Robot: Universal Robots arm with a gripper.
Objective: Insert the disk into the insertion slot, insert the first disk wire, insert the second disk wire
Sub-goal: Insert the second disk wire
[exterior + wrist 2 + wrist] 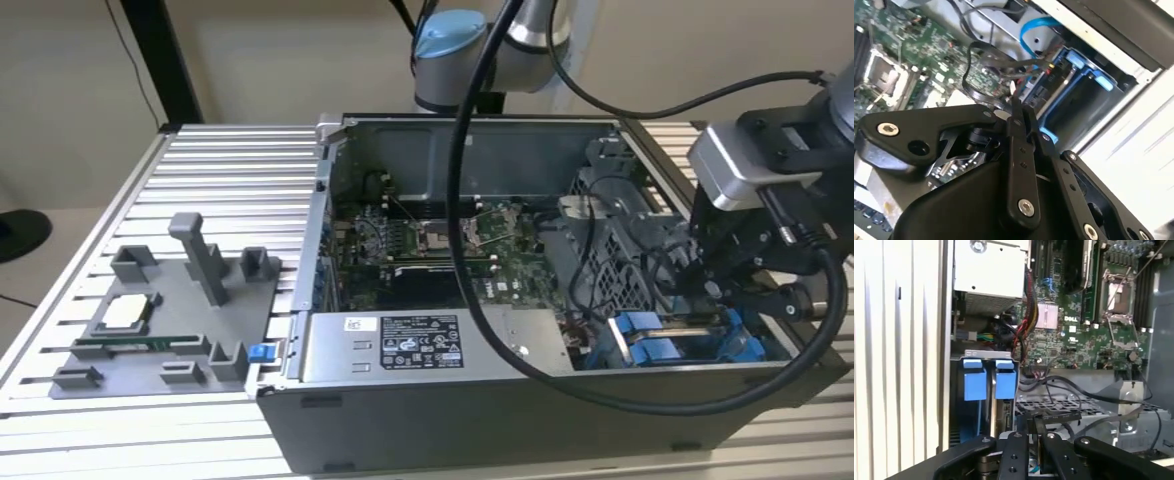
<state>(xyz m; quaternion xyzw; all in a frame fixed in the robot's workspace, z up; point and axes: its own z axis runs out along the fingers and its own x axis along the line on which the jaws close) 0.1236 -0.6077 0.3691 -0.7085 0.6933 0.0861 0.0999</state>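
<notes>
Black jaws clamped on black wire connector [1054, 416] above blue-railed insertion slot [988, 385]; white label on power-supply box [418, 343].

Open grey metal computer case [441, 400] lies on the ribbed aluminium table [227, 170]. Left of it in the exterior view sits a grey plastic fixture tray [174, 330]. Inside the case, the green motherboard [427, 250] lies centre; the grey labelled power-supply box [414, 345] lies nearer; the blue-railed sheet-metal insertion slot [681, 345] occupies the near right corner, beneath the black gripper [761, 290].
</notes>
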